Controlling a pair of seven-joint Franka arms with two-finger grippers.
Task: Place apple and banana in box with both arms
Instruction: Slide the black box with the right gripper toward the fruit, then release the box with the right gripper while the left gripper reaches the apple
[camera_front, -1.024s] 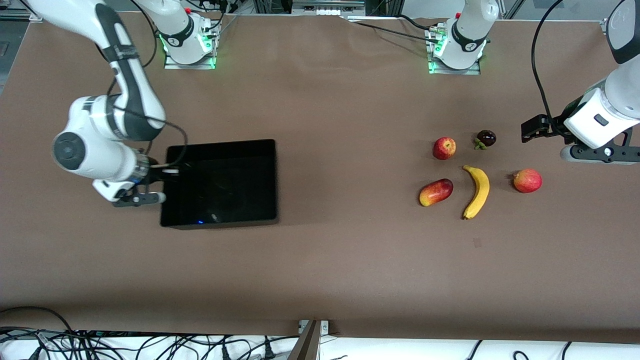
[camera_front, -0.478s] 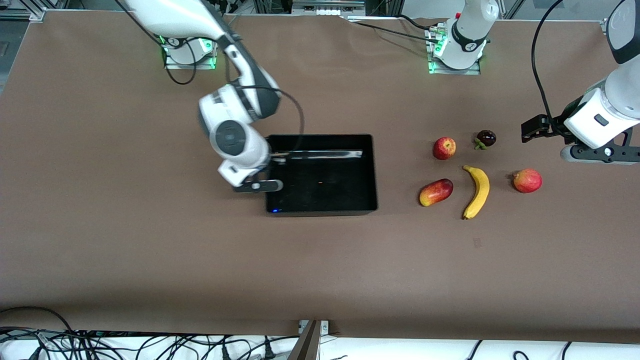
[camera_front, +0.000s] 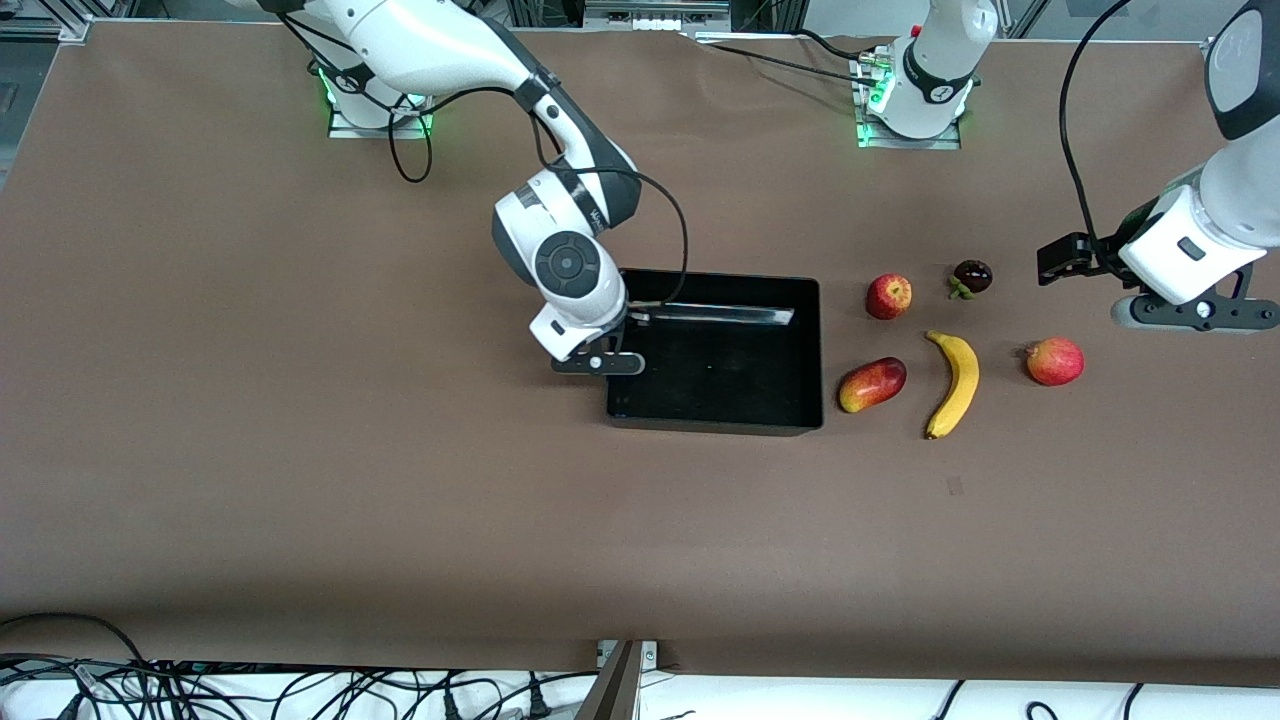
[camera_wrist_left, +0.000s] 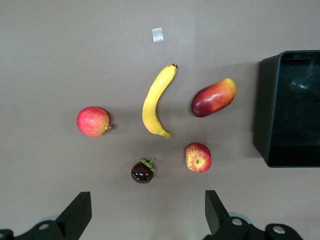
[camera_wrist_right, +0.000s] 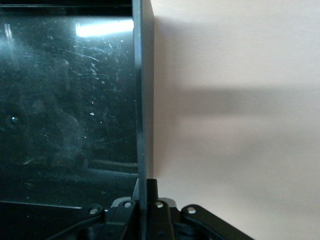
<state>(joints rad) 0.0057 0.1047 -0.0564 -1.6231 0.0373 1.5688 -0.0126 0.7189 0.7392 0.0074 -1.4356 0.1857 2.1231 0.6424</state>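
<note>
In the front view we see the right gripper (camera_front: 622, 340) clamped tight on the wall of the black box (camera_front: 800, 350) at the end toward the right arm's base. The box hangs just above the brown table (camera_front: 400, 500), its other end just beside a mango (camera_front: 872, 384). The banana (camera_front: 955, 383) lies beside the mango, toward the left arm's end of the table. The apple (camera_front: 888, 296) sits farther from the front camera than the mango, and a dark purple fruit (camera_front: 972, 276) lies near the apple, toward the left arm's end. A plainer red fruit (camera_front: 1055, 361) rests beside the banana, nearer the left arm's end. The left gripper (camera_front: 1160, 300) hangs in the air over the table past that red fruit and holds nothing.

In the left wrist view we look down on all five fruits, and the left gripper's fingers (camera_wrist_left: 77, 215) stand wide apart with nothing between them. One end of the box (camera_wrist_left: 265, 105) shows here, near the mango (camera_wrist_left: 213, 97) and the apple (camera_wrist_left: 198, 157), and the banana (camera_wrist_left: 156, 101) lies between the mango and the red fruit (camera_wrist_left: 92, 121).

In the right wrist view the right gripper (camera_wrist_right: 142, 200) pinches the thin box wall (camera_wrist_right: 142, 100), one finger inside and one outside.
</note>
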